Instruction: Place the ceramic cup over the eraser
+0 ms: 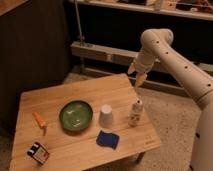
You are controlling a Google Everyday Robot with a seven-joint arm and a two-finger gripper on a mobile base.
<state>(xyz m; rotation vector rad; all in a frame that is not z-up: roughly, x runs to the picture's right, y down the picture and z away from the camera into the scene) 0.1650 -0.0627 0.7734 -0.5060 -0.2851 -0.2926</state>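
While our tool (136, 75) hangs wide and empty above the far edge of the desk (60, 96), the cup (106, 116) stands mid-desk. We see the eraser (38, 152) well apart, by the near corner.

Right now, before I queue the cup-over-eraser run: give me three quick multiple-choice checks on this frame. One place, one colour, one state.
1. Where is the eraser?
A) in the green plate
B) at the table's front-left corner, as the camera sees it
C) on the floor

2. What colour is the pad in front of the ceramic cup?
A) red
B) yellow
C) dark blue

3. What is the gripper doing?
A) hanging in the air over the table's right side, holding nothing
B) clamped on the ceramic cup
C) resting in the green plate

Key: 1 B, it lies alone at that corner. 2 C, the square pad is blue. 3 A, it touches nothing on the table.
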